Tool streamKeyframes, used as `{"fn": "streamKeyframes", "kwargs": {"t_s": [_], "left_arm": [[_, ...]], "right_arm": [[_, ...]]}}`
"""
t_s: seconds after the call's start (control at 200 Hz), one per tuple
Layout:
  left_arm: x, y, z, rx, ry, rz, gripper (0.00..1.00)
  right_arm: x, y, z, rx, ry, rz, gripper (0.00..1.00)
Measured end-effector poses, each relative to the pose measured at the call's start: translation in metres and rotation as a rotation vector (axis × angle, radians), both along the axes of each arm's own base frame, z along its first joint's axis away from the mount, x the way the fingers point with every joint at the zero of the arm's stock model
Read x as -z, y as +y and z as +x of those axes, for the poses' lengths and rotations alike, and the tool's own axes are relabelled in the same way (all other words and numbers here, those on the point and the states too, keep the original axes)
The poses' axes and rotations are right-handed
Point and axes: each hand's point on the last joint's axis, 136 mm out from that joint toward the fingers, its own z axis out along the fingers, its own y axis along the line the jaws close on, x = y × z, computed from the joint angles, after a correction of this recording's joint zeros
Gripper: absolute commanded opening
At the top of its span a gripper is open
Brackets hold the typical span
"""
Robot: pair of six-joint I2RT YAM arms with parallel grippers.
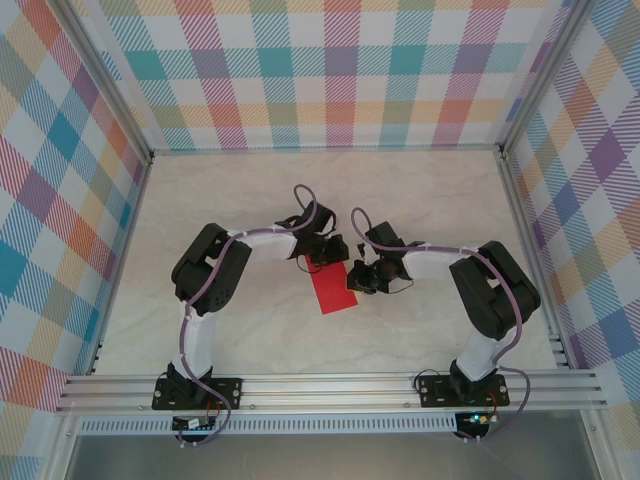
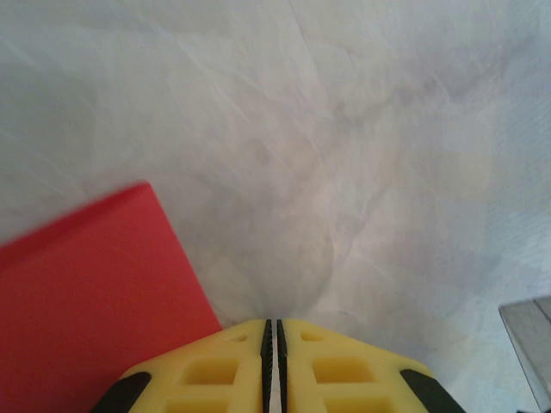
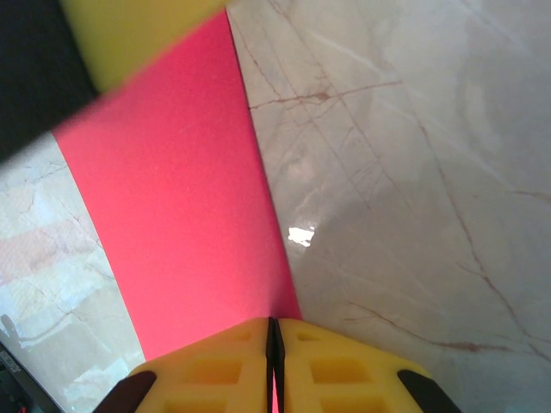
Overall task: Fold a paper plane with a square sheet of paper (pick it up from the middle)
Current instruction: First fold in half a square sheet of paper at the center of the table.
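marble table (image 1: pixel 250 330) w/ red paper (image 1: pixel 332 288)

The square sheet of paper (image 1: pixel 333 288), bright red and smooth, shows as a narrow oblong (apparently folded in half) near the middle of the worktop (image 1: pixel 250 190), long sides running far-to-near, near end slanting slightly right

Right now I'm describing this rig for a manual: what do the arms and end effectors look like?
The left arm and right arm have black joints, white links and looping purplish cables. The left end effector and right end effector have yellow fingers with rectangular cut-outs and black corners.
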Motion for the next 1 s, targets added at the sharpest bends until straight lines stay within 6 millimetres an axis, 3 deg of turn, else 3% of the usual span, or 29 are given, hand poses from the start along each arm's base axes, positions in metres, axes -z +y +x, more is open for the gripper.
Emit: {"fn": "streamKeyframes", "kwargs": {"t_s": [0.22,1.0], "left_arm": [[0.001,0.018,0.022,-0.044,-0.020,0.010,0.13],[0.002,0.015,0.031,-0.008,0.000,0.067,0.13]], "right_arm": [[0.000,0.000,-0.001,0.000,0.000,0.001,0.11],[0.000,-0.002,-0.003,0.000,-0.012,0.008,0.11]]}}
